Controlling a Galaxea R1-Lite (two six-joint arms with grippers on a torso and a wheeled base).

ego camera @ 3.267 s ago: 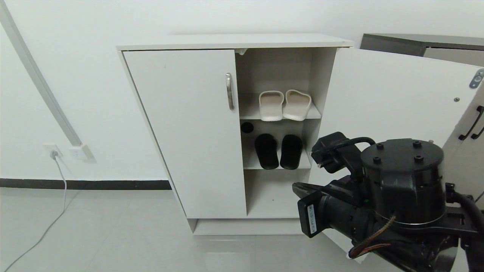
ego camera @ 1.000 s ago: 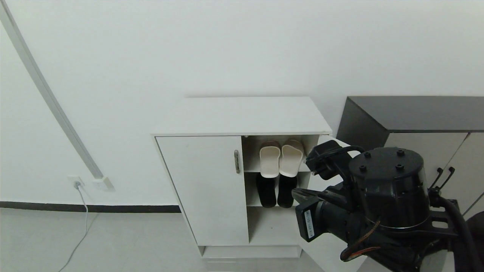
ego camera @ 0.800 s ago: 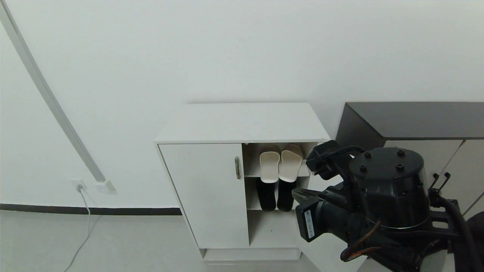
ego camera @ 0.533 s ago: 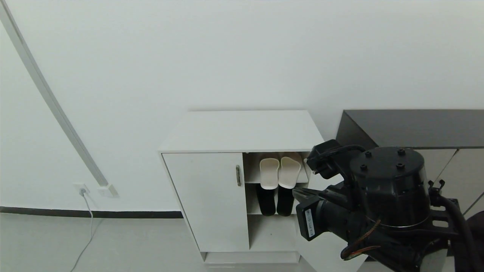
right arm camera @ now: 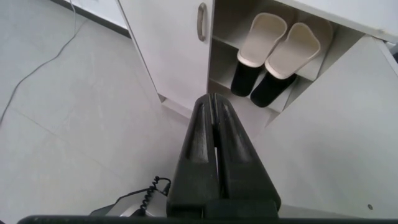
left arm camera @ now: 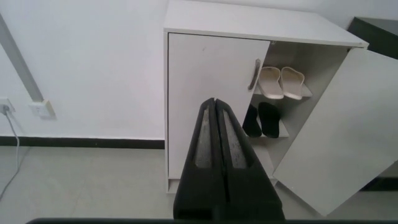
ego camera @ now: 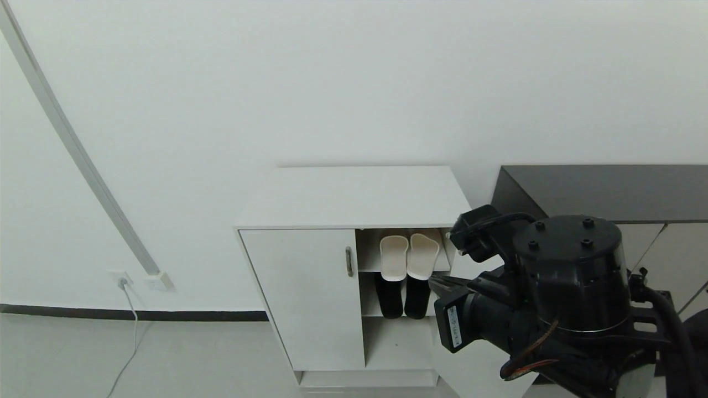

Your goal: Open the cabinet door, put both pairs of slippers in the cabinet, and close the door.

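Note:
The white cabinet (ego camera: 354,196) stands against the wall, its left door (ego camera: 301,298) closed and its right door (left arm camera: 333,130) swung wide open. A pair of white slippers (ego camera: 409,255) lies on the upper shelf, heels outward. Below it, a pair of black slippers (ego camera: 404,298) rests on the middle shelf. Both pairs also appear as white slippers (right arm camera: 280,40) and black slippers (right arm camera: 258,81) in the right wrist view. My left gripper (left arm camera: 214,102) is shut and empty, well back from the cabinet front. My right gripper (right arm camera: 214,98) is shut and empty too, near the open door (right arm camera: 339,143).
A dark cabinet (ego camera: 603,190) stands to the right of the white one. A wall socket with a cable (ego camera: 123,281) and a slanted wall conduit (ego camera: 72,143) are on the left. Bare grey floor (ego camera: 166,359) lies in front.
The whole head picture has shifted: the cabinet now looks smaller and lower, so the camera has drawn back. Slippers and open door stand as before.

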